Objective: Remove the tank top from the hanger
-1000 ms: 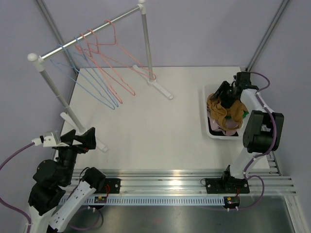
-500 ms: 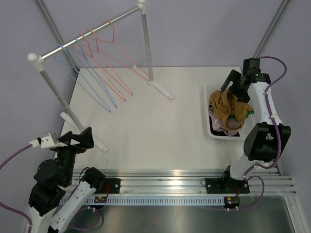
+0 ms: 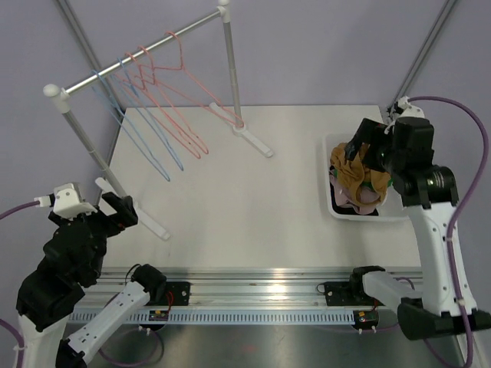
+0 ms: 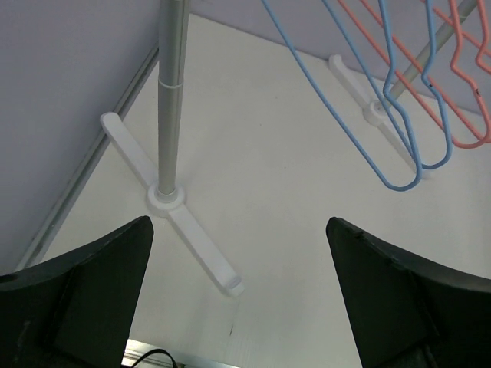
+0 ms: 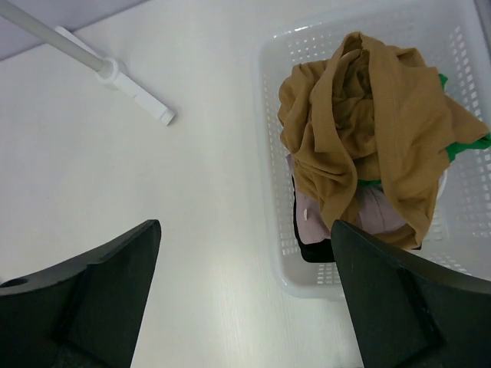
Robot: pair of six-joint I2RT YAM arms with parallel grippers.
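A mustard-brown tank top [image 3: 354,172] lies crumpled on other clothes in a white basket [image 3: 326,184] at the right; it also shows in the right wrist view [image 5: 368,130]. The blue hangers [image 3: 146,138] and pink hangers [image 3: 180,103] on the rack are bare. My right gripper [image 3: 362,144] is open and empty, held high over the basket's left rim [image 5: 270,161]. My left gripper [image 3: 116,208] is open and empty near the rack's front foot [image 4: 173,218], with blue hangers [image 4: 380,130] ahead of it.
The clothes rack's rail [image 3: 130,57] runs across the back left on two posts with white cross feet [image 3: 249,136]. Green, pink and dark garments [image 5: 376,211] lie under the tank top. A metal rail [image 3: 268,280] runs along the table's near edge.
My right gripper has let go of the mustard tank top and lifted up above the basket, leaving it there. My left arm has drawn back to the left and risen.
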